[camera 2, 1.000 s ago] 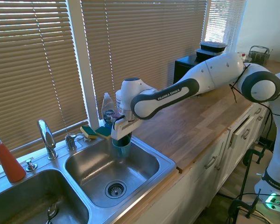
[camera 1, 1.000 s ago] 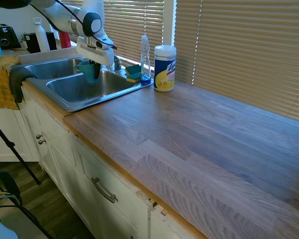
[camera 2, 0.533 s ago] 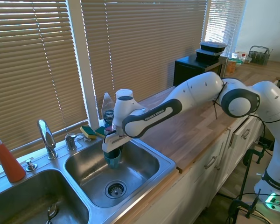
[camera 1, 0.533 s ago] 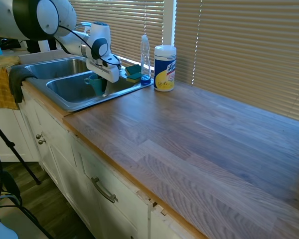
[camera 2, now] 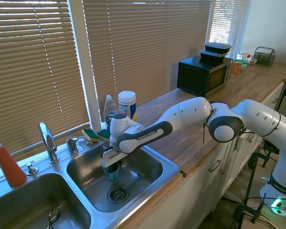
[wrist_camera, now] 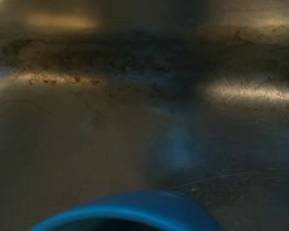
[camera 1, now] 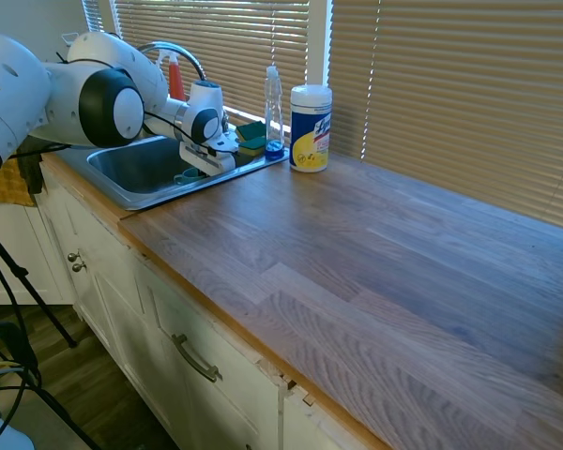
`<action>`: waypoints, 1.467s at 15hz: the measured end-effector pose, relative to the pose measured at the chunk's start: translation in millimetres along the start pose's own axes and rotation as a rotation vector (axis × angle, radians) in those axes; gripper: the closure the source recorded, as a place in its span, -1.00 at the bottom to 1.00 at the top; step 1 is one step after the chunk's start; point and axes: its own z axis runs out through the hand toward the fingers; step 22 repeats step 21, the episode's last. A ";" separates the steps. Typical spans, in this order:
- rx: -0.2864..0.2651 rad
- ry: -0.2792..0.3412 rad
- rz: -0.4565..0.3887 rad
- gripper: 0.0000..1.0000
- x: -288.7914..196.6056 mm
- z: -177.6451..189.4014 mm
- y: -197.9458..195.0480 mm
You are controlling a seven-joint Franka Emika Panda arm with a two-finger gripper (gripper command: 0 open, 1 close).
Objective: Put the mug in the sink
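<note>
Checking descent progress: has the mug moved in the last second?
Yes. The mug, in the gripper, has gone down into the sink basin, from rim height to just above the drain.

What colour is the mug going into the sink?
Teal-blue; the mug shows best in the second exterior view.

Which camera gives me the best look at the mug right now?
The second exterior view: the mug shows teal, held by the gripper low in the sink near the drain. The first exterior view shows only a sliver under the gripper; the wrist view shows just its blurred blue rim.
</note>
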 end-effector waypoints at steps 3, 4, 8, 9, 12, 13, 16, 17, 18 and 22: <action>-0.019 -0.021 -0.007 -1.00 3.2 19.6 -0.1; -0.024 -0.028 -0.010 -1.00 2.2 21.9 -1.1; -0.024 -0.039 -0.032 -1.00 1.1 24.1 -5.3; -0.024 -0.040 -0.034 -1.00 1.6 25.8 -5.2; -0.013 -0.043 -0.039 -1.00 4.5 22.5 -7.1; -0.010 -0.042 -0.039 -1.00 5.7 20.3 -7.7; 0.011 -0.034 -0.041 -1.00 7.1 6.1 -13.1; 0.020 -0.029 -0.043 -1.00 7.2 -3.6 -16.1; 0.028 -0.023 -0.045 -1.00 7.4 -16.0 -19.2; 0.029 0.001 -0.042 -1.00 7.4 -53.5 -22.1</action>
